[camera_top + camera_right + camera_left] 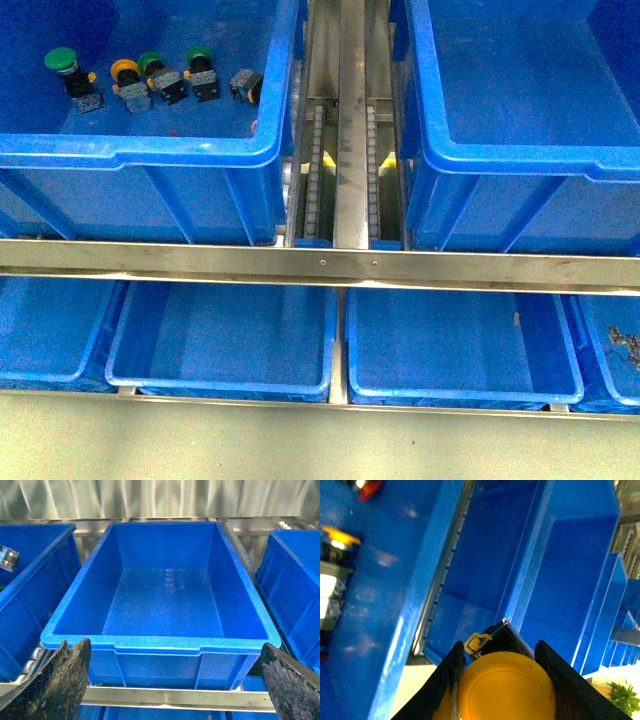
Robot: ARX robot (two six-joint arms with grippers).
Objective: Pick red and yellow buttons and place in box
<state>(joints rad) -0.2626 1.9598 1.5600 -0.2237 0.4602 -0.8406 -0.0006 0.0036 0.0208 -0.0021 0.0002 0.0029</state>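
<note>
My left gripper (500,650) is shut on the yellow button (505,692); its round yellow cap fills the space between the black fingers, and its dark body with a yellow clip sticks out past them. A red-capped button (367,487) and another yellow-capped one (337,535) lie in the blue crate beside it. In the front view that left crate (140,152) holds one yellow-capped button (125,72) among green ones; neither arm shows there. The box (160,644), deep, blue and empty, lies just beyond my open right gripper (175,647). The front view shows the box (520,158) at upper right.
Green-capped buttons (62,62) (198,57) lie in the left crate. A steel roller track (350,120) runs between the two upper crates. A steel rail (320,262) crosses in front, with shallow blue trays (225,340) (460,345) below it.
</note>
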